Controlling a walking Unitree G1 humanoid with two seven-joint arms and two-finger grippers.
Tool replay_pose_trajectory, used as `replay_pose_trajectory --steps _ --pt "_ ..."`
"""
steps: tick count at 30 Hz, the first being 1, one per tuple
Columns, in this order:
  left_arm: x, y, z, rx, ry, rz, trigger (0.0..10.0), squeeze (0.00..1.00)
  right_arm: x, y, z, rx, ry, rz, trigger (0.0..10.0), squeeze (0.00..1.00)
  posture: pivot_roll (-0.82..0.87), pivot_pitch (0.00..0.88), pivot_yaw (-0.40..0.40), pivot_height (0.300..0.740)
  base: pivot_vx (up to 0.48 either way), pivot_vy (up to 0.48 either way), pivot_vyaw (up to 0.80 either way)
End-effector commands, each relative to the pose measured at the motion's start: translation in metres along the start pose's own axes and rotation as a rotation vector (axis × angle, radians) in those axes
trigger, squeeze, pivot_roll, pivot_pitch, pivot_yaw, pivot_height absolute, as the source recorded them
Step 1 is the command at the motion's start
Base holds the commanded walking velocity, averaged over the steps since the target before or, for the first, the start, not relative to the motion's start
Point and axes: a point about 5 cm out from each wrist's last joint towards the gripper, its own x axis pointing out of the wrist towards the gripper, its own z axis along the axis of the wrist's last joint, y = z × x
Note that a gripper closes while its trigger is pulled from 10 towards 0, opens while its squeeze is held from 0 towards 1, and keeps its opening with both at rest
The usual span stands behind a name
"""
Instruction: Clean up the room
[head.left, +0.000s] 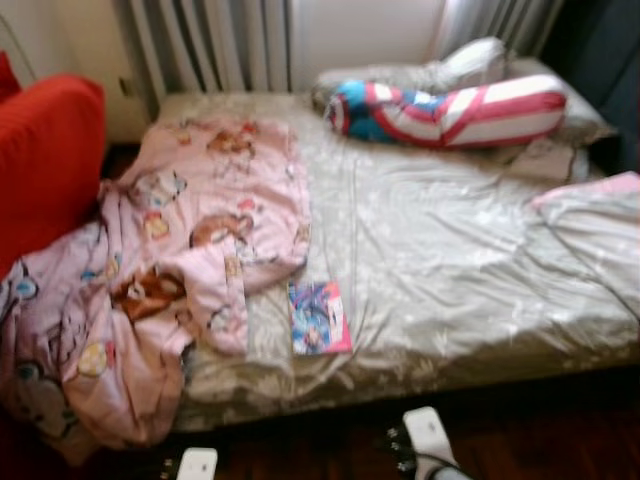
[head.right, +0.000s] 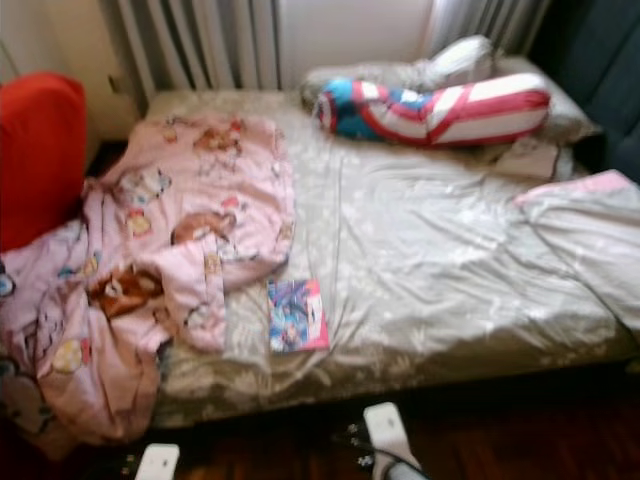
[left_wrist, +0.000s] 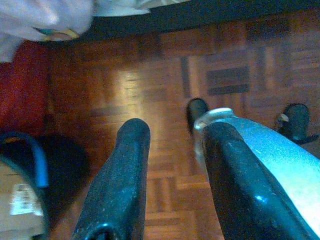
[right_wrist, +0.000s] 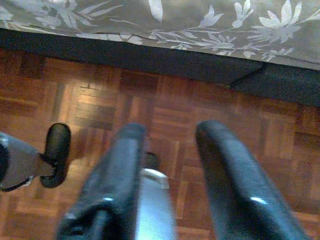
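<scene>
Pink cartoon blanket (head.left: 170, 270) sprawls over the bed (head.left: 450, 260) at nine o'clock, a colourful book (head.left: 319, 317) at six, a striped bolster (head.left: 450, 110) at one. Left tool (left_wrist: 172, 170) hangs parted, empty, above parquet floor (left_wrist: 150, 85). Right tool (right_wrist: 167, 170) likewise.

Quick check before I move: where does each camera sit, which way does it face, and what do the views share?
Head eyes: forward and down at the bed, pink blanket, book; arm tops at bottom edge.
Left wrist: down along the open left gripper at parquet floor.
Right wrist: down along the open right gripper at floor and bed edge.
Shared: both wrists see parquet.
</scene>
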Motion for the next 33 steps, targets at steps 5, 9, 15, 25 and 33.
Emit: replay_pose_trajectory --steps 5,9,15,25,33 --pt "-0.0007 -0.0063 -0.0063 -0.004 0.027 -0.014 10.0 0.0 -0.0017 -0.0081 -0.0077 0.009 0.023 -0.022 10.0 0.0 -0.07 0.05 -0.029 0.74 0.0 0.203 0.0" --pt "-0.0007 -0.0062 -0.0059 -0.003 0.024 -0.015 10.0 0.0 -0.0016 -0.0079 -0.0075 0.009 0.023 -0.022 10.0 0.0 -0.07 0.052 -0.03 0.74 0.0 0.0 0.0" --pt "-0.0006 -0.0068 -0.0051 -0.016 0.016 -0.022 10.0 0.0 -0.0016 -0.008 -0.0072 0.009 0.022 -0.022 10.0 0.0 -0.07 0.054 -0.03 0.74 0.0 0.0 0.0" --pt "-0.0007 -0.0075 -0.0058 -0.025 0.02 -0.032 10.0 0.0 -0.0016 -0.008 -0.007 0.008 0.019 -0.022 10.0 0.0 -0.07 0.056 -0.031 0.74 0.0 0.0 0.0" --pt "-0.0008 -0.0079 -0.0058 -0.037 0.019 -0.038 10.0 0.0 -0.0015 -0.0077 -0.006 -0.016 0.014 -0.01 10.0 0.0 -0.07 0.054 -0.032 0.74 0.0 0.0 0.1"
